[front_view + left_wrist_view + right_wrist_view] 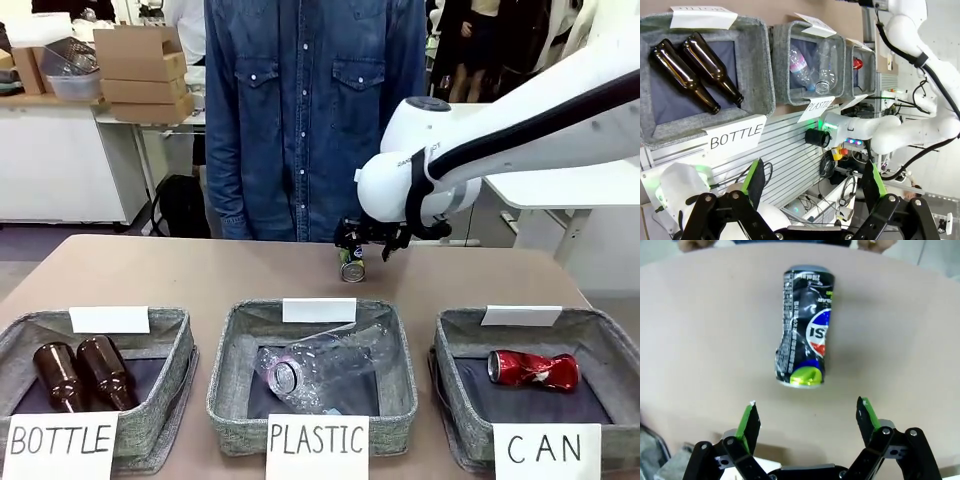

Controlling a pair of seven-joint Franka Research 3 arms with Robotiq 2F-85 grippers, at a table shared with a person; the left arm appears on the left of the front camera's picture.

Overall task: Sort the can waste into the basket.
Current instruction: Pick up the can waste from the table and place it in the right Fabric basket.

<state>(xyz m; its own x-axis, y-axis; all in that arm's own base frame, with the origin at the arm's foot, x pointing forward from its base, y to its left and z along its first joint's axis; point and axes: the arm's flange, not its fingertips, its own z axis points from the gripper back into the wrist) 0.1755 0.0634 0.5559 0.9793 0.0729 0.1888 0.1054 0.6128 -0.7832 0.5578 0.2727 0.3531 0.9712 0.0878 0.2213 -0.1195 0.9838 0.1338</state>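
Red crushed metal can [534, 369] already lies in the grey fabric CAN basket [455, 345]; dented dark blue-black can [804, 347] remains on the surface, just ahead of the right tool [808, 421], jaws wide.

We see a black can [802, 347] with white print, a red, white and blue round logo and a yellow-green end, lying on the tan table [700, 330]. The crushed can [533, 369] is red with silver ends, inside the grey fabric basket [456, 345] with its dark liner, blank white tag and white "CAN" sign in black handwriting. The right arm's fingers [749, 421] are black with green pads. The person's shirt [310, 110] is blue denim.
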